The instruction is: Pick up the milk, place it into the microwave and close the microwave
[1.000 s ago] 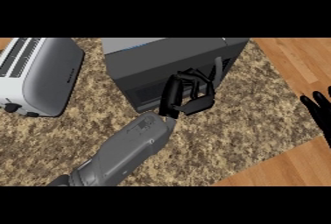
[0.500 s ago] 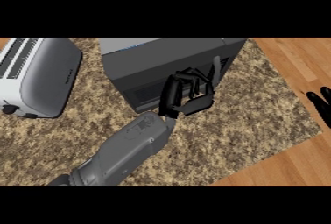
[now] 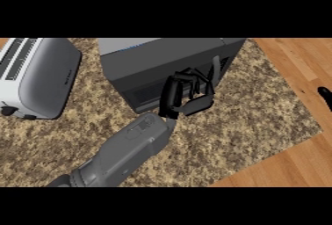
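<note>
The dark grey microwave (image 3: 162, 57) stands at the back centre of the speckled counter, its front door facing me and looking closed. My left hand (image 3: 186, 93) is pressed against the door's right part, just left of the thin vertical handle (image 3: 215, 69). Its fingers are curled towards the thumb with nothing visible between them. The grey forearm (image 3: 123, 151) runs up from the lower left. Only a black fingertip of my right hand (image 3: 325, 94) shows at the right edge. No milk shows anywhere in the view.
A white and grey toaster (image 3: 39, 77) stands at the left, close beside the microwave. The speckled counter top (image 3: 246, 127) ends at the right and lower right, where wooden floor (image 3: 292, 162) begins.
My right hand has slid out towards the right edge until only a fingertip shows. The left hand stays against the microwave door, barely moved.
</note>
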Action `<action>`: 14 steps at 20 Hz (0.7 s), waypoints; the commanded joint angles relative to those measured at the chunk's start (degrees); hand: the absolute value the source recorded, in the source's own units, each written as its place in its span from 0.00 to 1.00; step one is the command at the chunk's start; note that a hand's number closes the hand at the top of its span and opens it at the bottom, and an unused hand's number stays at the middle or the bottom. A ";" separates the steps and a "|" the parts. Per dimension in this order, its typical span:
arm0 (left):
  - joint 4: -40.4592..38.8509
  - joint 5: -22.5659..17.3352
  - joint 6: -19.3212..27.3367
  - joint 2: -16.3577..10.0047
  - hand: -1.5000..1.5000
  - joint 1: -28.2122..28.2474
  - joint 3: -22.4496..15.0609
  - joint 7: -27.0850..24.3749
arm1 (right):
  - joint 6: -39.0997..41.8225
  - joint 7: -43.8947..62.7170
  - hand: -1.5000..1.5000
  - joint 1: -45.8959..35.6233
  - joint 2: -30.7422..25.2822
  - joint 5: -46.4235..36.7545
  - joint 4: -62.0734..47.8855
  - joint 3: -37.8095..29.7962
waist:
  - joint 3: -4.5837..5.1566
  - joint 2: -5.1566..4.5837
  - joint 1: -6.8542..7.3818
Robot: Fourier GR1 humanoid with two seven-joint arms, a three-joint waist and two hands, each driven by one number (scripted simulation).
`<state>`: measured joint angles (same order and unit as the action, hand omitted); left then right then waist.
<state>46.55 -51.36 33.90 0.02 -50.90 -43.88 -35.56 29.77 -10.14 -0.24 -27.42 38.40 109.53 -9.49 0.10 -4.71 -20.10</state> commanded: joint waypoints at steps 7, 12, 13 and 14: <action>-5.24 -2.82 -1.54 -0.02 1.00 -3.98 1.79 -1.34 | -0.36 1.76 0.00 -0.84 -1.59 2.99 0.60 -1.18 | 0.06 -0.72 -0.63; -5.56 -3.68 -1.64 -0.02 1.00 -3.57 0.72 -2.85 | 0.40 2.77 0.00 -1.30 -3.07 4.15 0.59 -1.54 | 0.03 -1.08 -1.13; -5.93 -3.94 -1.22 -0.02 1.00 -3.70 0.98 -2.95 | 0.61 2.95 0.00 -1.59 -2.99 5.10 0.82 -1.19 | 0.02 -0.95 -0.58; -5.59 -4.44 -1.82 -0.02 1.00 -4.32 1.08 -2.73 | 1.18 2.95 0.00 -1.47 -3.19 5.80 0.73 -1.23 | -0.03 -0.85 -0.80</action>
<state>45.35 -54.16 33.64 0.02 -51.25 -44.83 -40.00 30.03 -7.64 -1.41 -29.97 42.53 110.16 -10.79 0.02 -4.81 -20.48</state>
